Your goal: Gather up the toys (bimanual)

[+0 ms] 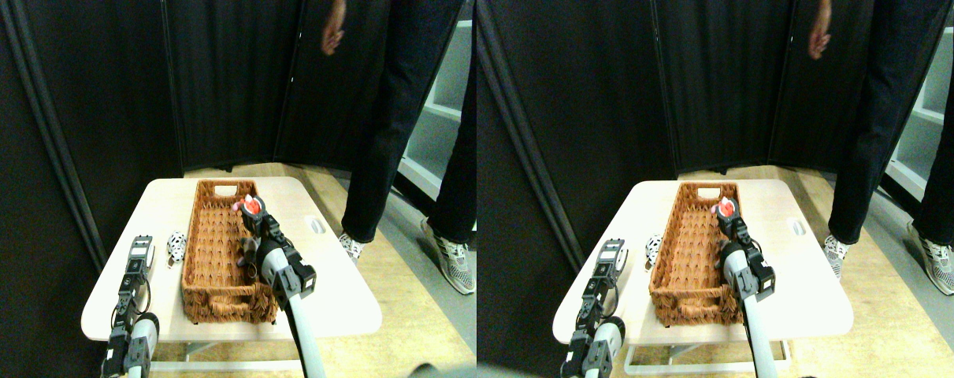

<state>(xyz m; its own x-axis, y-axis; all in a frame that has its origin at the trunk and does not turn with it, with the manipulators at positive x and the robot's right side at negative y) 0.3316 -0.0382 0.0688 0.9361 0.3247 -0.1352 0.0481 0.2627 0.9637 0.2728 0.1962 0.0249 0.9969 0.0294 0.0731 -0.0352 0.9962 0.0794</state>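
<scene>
A pale counter [331, 303] with rounded corners carries a long brown woven basket [220, 260] lying lengthwise from near to far. Bare counter runs along the basket's right side out to the right edge, and a narrower strip lies on its left. Dark curtains close off the left and far sides; a person [398, 118] stands on the wooden floor just beyond the counter's far right corner.

The right tool [250, 208] is raised above the basket's far right rim and holds a red toy [249, 206]. A dark grey toy [248, 253] lies inside the basket beside the right arm.

The black-and-white spotted toy [176, 246] rests on the counter just left of the basket. The left tool [141, 250] sits near it, to its left, apart from it; whether its jaws are wide or narrow cannot be told.
</scene>
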